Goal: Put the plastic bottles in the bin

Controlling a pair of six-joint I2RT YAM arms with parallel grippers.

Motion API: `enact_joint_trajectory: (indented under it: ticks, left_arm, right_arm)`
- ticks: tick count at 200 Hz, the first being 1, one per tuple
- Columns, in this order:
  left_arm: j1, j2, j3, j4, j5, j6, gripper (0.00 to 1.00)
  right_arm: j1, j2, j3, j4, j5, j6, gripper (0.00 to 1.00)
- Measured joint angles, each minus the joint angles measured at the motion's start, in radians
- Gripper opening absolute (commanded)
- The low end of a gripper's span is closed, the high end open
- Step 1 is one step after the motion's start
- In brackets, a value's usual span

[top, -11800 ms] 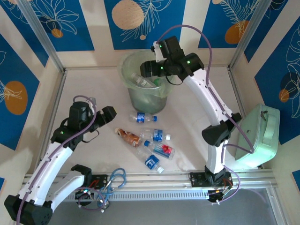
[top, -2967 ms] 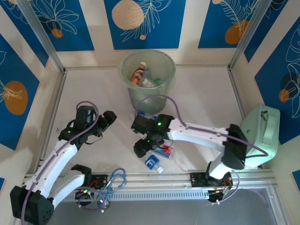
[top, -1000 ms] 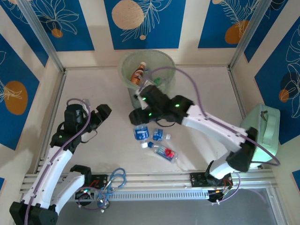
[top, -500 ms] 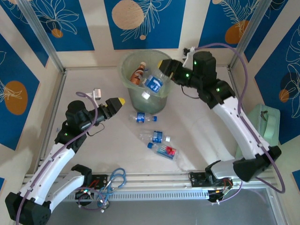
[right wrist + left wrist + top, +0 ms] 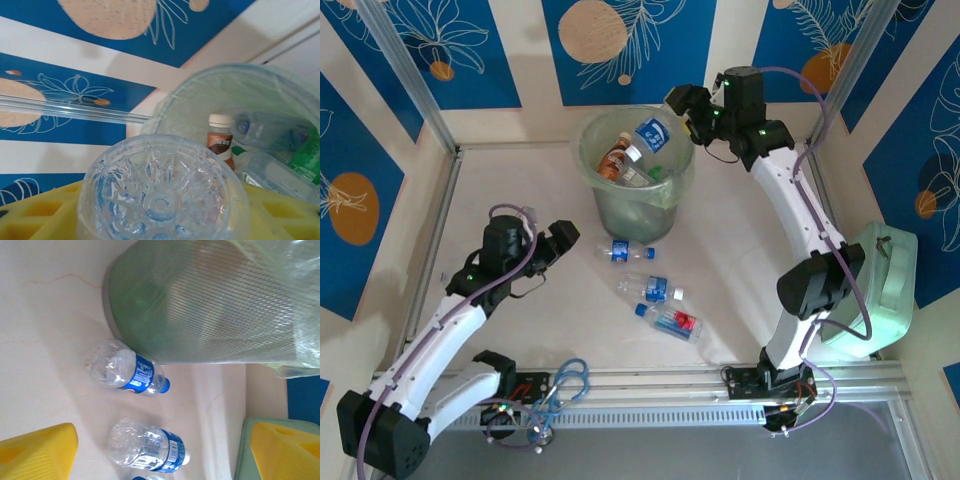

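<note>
From above, the right fingers (image 5: pixel 678 100) clamp a blue-labelled bottle (image 5: pixel 650 133) by its base, tilted over the bin (image 5: pixel 672 200). Three more bottles (image 5: pixel 650 290) lie on the desk (image 5: pixel 520 180). The left wrist camera shows the left fingers (image 5: pixel 42 452) spread wide and empty, with two clear bottles (image 5: pixel 127 372) beside the bin's wall. The right wrist camera adds a brown-labelled bottle (image 5: pixel 220 142) inside the bin.

Both arms same build: left arm (image 5: pixel 440 335) and right arm (image 5: pixel 785 195) have white link shells, black joint housings, small green lights. Lilac cable loops off each one. Left gripper (image 5: pixel 560 245) and right gripper (image 5: pixel 682 108) black-bodied, fingers (image 5: pixel 37 452) yellow; right ones show a moulded grid. Bases black.
</note>
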Motion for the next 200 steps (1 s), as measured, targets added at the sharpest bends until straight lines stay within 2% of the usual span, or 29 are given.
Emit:
enact_joint_trajectory:
  ticks: [17,38,83,113,135,165,181,200]
  left_arm:
    - [0.0,0.019,0.0,0.003,-0.006,-0.008,0.91]
    - [0.0,0.059,-0.002,0.027,-0.006,-0.031,0.92]
    - [-0.002,0.132,-0.003,0.063,-0.007,-0.084,0.92]
    - [-0.006,0.175,-0.003,0.093,-0.015,-0.127,0.92]
    - [-0.011,0.219,-0.003,0.116,-0.026,-0.157,0.91]
    - [-0.027,0.293,-0.008,0.183,-0.029,-0.212,0.9]
    - [-0.042,0.339,-0.01,0.22,-0.031,-0.249,0.89]
    - [-0.065,0.39,-0.01,0.239,-0.036,-0.286,0.87]
  right_arm:
    - [0.002,0.015,0.009,-0.029,-0.007,-0.002,0.81]
    - [0.003,0.014,0.014,-0.051,-0.011,-0.001,0.87]
    - [0.004,-0.005,0.034,-0.091,-0.005,-0.026,0.82]
    - [0.028,-0.084,0.023,-0.13,0.026,-0.08,0.8]
    - [0.09,-0.21,-0.074,-0.135,0.057,-0.141,0.79]
    - [0.226,-0.395,-0.261,-0.152,0.125,-0.233,0.8]
    - [0.293,-0.464,-0.354,-0.171,0.166,-0.268,0.8]
    - [0.327,-0.522,-0.455,-0.188,0.203,-0.29,0.8]
